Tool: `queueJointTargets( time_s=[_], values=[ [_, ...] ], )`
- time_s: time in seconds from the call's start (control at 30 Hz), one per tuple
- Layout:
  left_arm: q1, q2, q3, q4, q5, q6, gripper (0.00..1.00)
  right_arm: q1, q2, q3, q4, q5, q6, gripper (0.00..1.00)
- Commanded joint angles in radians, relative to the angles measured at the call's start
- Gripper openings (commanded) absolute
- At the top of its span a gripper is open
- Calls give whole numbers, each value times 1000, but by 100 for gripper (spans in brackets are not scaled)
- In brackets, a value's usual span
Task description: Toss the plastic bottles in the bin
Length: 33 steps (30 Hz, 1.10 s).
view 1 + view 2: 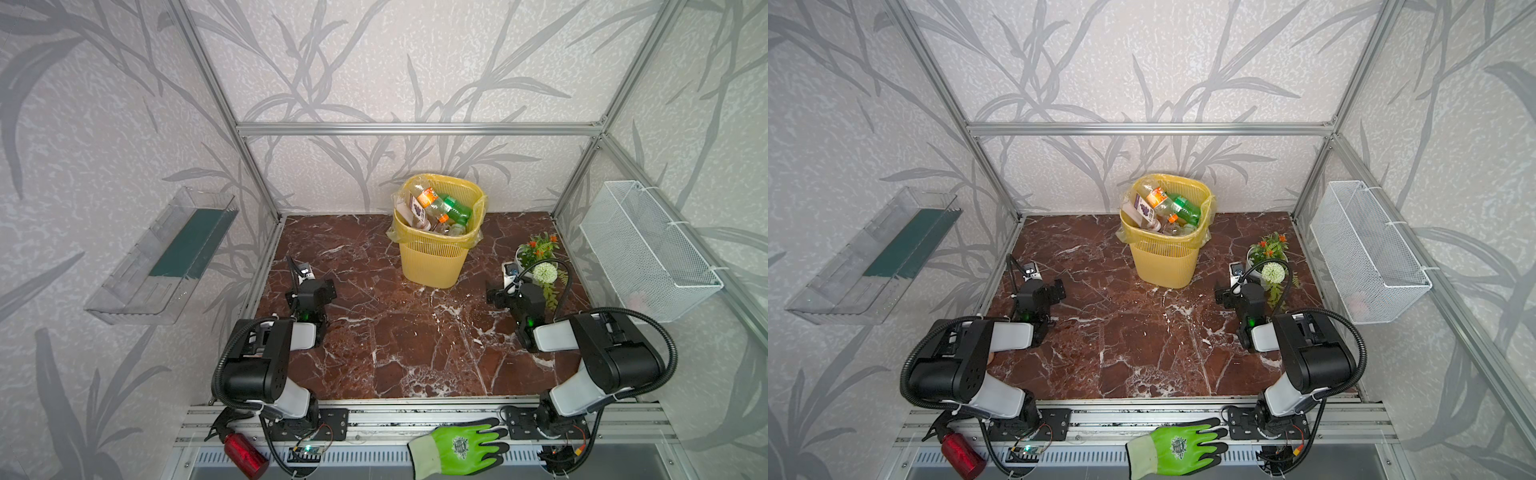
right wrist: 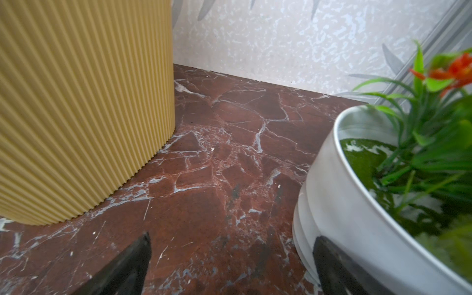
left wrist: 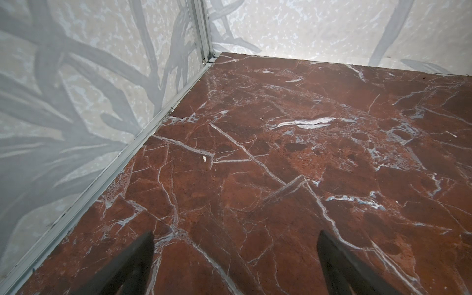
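Observation:
The yellow slatted bin (image 1: 436, 257) (image 1: 1165, 266) stands at the back middle of the marble floor, lined with a yellow bag. Several plastic bottles (image 1: 451, 210) (image 1: 1181, 210) lie piled inside it, clear and green, with orange and purple labels. No bottle shows on the floor. My left gripper (image 1: 318, 291) (image 1: 1052, 291) (image 3: 235, 236) hovers low at the left, open and empty over bare marble. On the right my other gripper (image 1: 503, 297) (image 1: 1227, 295) (image 2: 232, 237) is also open and empty, between the bin's wall (image 2: 76, 102) and a plant pot.
A white pot of artificial plants (image 1: 536, 253) (image 2: 344, 191) sits close beside the right gripper. A white wire basket (image 1: 648, 249) hangs on the right wall, a clear tray (image 1: 162, 257) on the left. A green glove (image 1: 461, 446) and red can (image 1: 245, 455) lie on the front rail.

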Motion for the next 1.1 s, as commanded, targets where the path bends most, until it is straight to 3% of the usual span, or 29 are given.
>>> queueJointTargets(
  time_s=[0.0, 0.1, 1.07],
  values=[
    [4, -12, 13, 9, 6, 1, 99, -4, -8, -11, 45, -51, -21, 99],
    [4, -12, 13, 8, 5, 1, 99, -9, -9, 21, -17, 28, 16, 99],
    [4, -12, 14, 9, 5, 1, 99, -39, -12, 38, -54, -11, 43, 99]
  ],
)
